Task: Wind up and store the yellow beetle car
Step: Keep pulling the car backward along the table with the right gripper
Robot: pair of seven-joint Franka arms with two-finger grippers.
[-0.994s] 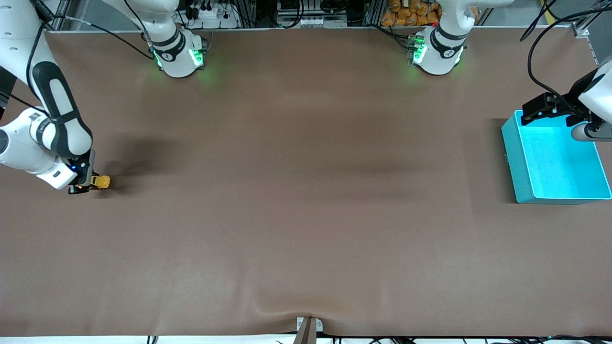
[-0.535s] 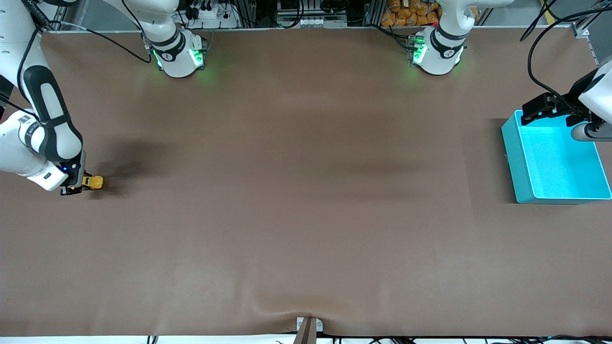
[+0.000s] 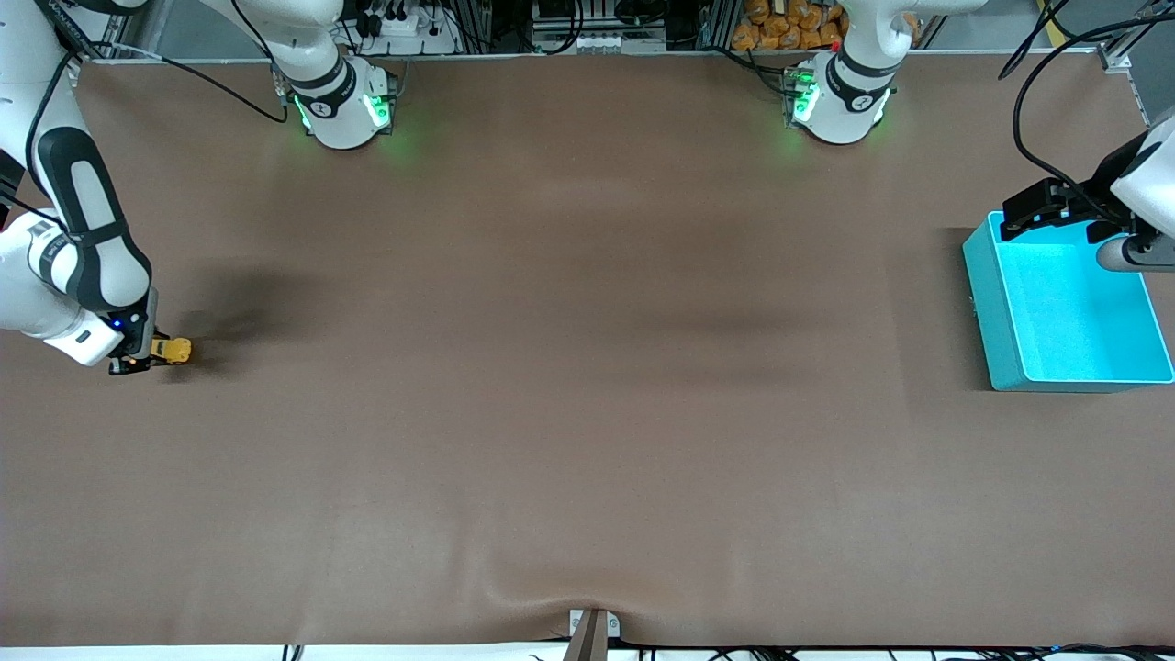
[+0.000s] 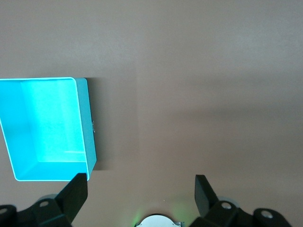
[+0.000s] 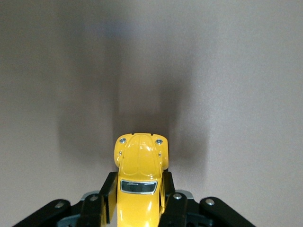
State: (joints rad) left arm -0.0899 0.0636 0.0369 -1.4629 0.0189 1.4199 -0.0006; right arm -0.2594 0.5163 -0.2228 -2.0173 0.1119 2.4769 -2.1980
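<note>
Front view: right gripper (image 3: 138, 360) is down at the right arm's end of the table (image 3: 587, 413), fingers pinched on the yellow beetle car (image 3: 173, 350), which sits low at the tabletop w/ its nose poking out toward the middle. Left gripper (image 3: 1056, 209) hangs over the rim of the turquoise bin (image 3: 996, 312) at the left arm's end, fingers spread, nothing in them; that arm just waits. Left wrist view: bin (image 4: 90, 137) is empty inside, black fingertips (image 4: 75, 189) wide apart. Right wrist view: car (image 5: 138, 182) is clamped by its sides between the black fingers (image 5: 105, 198). Looks light, hard & glossy, prob. slippery, so flat flanks are the place to grip, not the dome. It's tiny, rounded, bright yellow, dark windscreen, two small round headlights, curved hood.
</note>
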